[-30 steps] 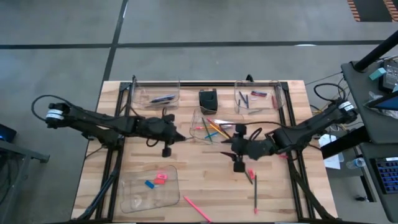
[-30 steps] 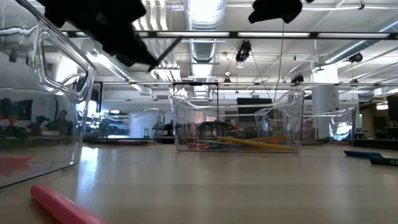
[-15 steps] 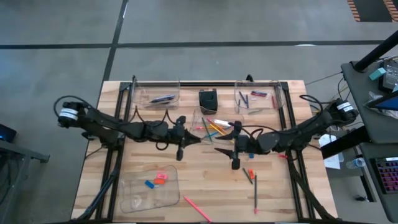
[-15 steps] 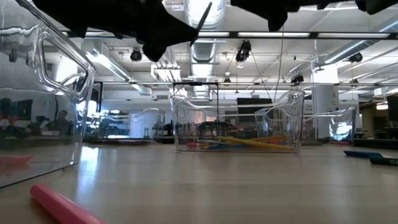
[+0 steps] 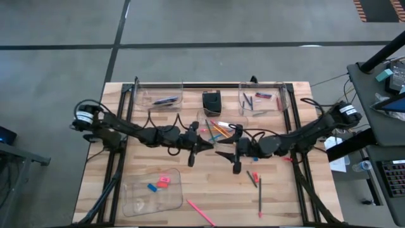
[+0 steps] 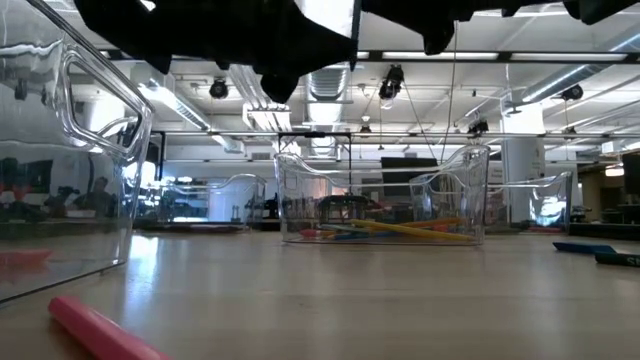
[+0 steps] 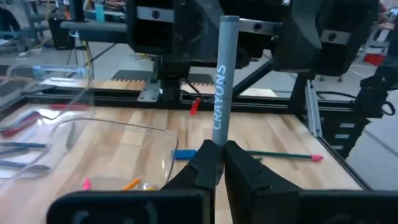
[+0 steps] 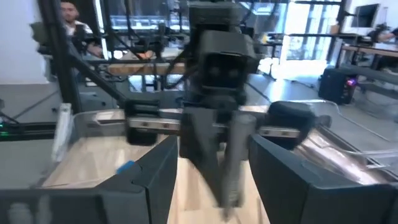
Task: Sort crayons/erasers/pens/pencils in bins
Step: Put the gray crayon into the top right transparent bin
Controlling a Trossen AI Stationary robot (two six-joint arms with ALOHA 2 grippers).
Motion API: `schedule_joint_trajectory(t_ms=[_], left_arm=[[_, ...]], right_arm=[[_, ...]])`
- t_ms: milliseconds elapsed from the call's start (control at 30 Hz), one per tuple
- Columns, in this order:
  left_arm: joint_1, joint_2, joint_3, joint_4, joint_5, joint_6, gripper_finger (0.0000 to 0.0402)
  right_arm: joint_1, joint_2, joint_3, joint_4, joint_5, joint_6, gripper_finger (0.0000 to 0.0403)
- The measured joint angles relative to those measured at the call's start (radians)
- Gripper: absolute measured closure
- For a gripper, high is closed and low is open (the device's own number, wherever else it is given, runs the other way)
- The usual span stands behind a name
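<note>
Lying on the near part of the table (image 5: 145, 161) are a pink pencil (image 5: 200, 213) and, to the right, a dark pencil with a pink tip (image 5: 259, 197). On the near left sits a clear bin (image 5: 130, 201) with the erasers (image 5: 158, 184) inside, a blue one and pink ones. Farther back, in the middle of the table, both arms reach in from the sides and meet tip to tip. The left gripper (image 7: 217, 152) is clenched on a grey crayon (image 7: 222, 81), which stands straight up between its fingers. The right gripper (image 5: 219, 154) faces it with its jaws half apart and nothing in them, so this looks like a hand-over, likely because the crayon's bin is easier for the right arm to reach. Both arms are stretched out high and almost flat above the table. Just behind them is the middle bin (image 5: 203, 140) with bright pencils (image 5: 218, 131) in it. At the far edge stand a left bin (image 5: 142, 97) with a dark pen (image 5: 166, 100), a small black box (image 5: 211, 102), and a right bin (image 5: 242, 105) holding a few short sticks (image 5: 255, 97).
</note>
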Motion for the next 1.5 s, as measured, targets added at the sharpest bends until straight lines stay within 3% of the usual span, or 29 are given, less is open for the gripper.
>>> schedule_joint_trajectory(t_ms=[200, 367, 467, 600, 667, 833, 967, 1033, 1133, 1233, 1333, 1400, 1500], left_arm=[[-0.001, 0.017, 0.008, 0.022, 0.026, -0.001, 0.0401], [-0.009, 0.017, 0.02, 0.019, 0.016, -0.002, 0.0401], [-0.016, 0.017, 0.024, 0.018, 0.017, -0.002, 0.0401], [-0.018, 0.017, 0.027, 0.015, 0.013, -0.014, 0.0401], [-0.021, 0.017, 0.032, 0.013, 0.016, -0.019, 0.0395], [-0.021, 0.013, 0.032, -0.007, 0.018, -0.028, 0.0338], [-0.025, 0.013, 0.028, -0.089, 0.037, -0.03, 0.0279], [-0.024, 0.012, 0.028, -0.099, 0.035, -0.03, 0.0252], [-0.023, 0.011, 0.028, -0.099, 0.026, -0.03, 0.0223], [-0.023, 0.011, 0.032, -0.096, 0.025, -0.029, 0.0209], [-0.022, 0.011, 0.038, -0.096, 0.024, -0.029, 0.0206], [-0.022, 0.011, 0.045, -0.096, 0.022, -0.029, 0.0205], [-0.022, 0.011, 0.057, -0.095, 0.02, -0.03, 0.0205]], right_arm=[[-0.028, 0.018, 0.003, -0.013, 0.009, 0.013, 0.022], [-0.052, 0.021, 0.002, -0.015, 0.001, 0.061, 0.0247], [-0.049, 0.021, 0.002, -0.014, -0.006, 0.056, 0.0285], [-0.049, 0.021, 0.002, -0.015, -0.04, 0.049, 0.0366], [-0.049, 0.02, 0.002, -0.011, -0.056, 0.031, 0.0381], [-0.05, -0.014, 0.001, -0.036, -0.051, -0.002, 0.0385], [-0.052, -0.106, 0.002, -0.154, -0.028, 0.017, 0.0386], [-0.052, -0.158, 0.002, -0.262, 0.028, 0.022, 0.0387], [-0.062, -0.252, 0.0, -0.47, 0.197, 0.013, 0.0388], [-0.131, -0.366, 0.002, -0.75, 0.314, 0.09, 0.0388], [-0.283, -0.461, -0.002, -1.031, 0.321, 0.208, 0.0388], [-0.422, -0.51, -0.011, -1.119, 0.296, 0.248, 0.0389], [-0.64, -0.555, -0.03, -1.136, 0.149, 0.198, 0.0389]])
